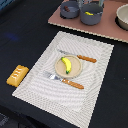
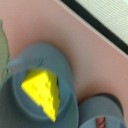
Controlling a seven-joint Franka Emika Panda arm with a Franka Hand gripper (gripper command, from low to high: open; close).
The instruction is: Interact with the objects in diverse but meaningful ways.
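A yellow holed cheese wedge [image 2: 42, 92] lies inside a small grey pot [image 2: 62, 62], and the wrist view looks straight down on it from close by. In the exterior view the same pot [image 1: 91, 15] stands on the pink board at the back, with the cheese [image 1: 89, 13] showing inside. Only a pale bit of my gripper [image 1: 95, 2] shows at the frame's edge just above that pot, the tips of its fingers. A yellow banana [image 1: 66, 64] lies on the round tan plate [image 1: 76, 70]. An orange ridged bread slab [image 1: 17, 75] sits on the dark table toward the exterior view's left.
A second grey pot [image 1: 70, 8] stands beside the first on the pink board [image 1: 110, 31]. A pale bowl [image 1: 123, 17] sits at the board's right end. An orange-handled knife [image 1: 79, 57] and fork [image 1: 65, 80] flank the plate on a striped placemat [image 1: 95, 87].
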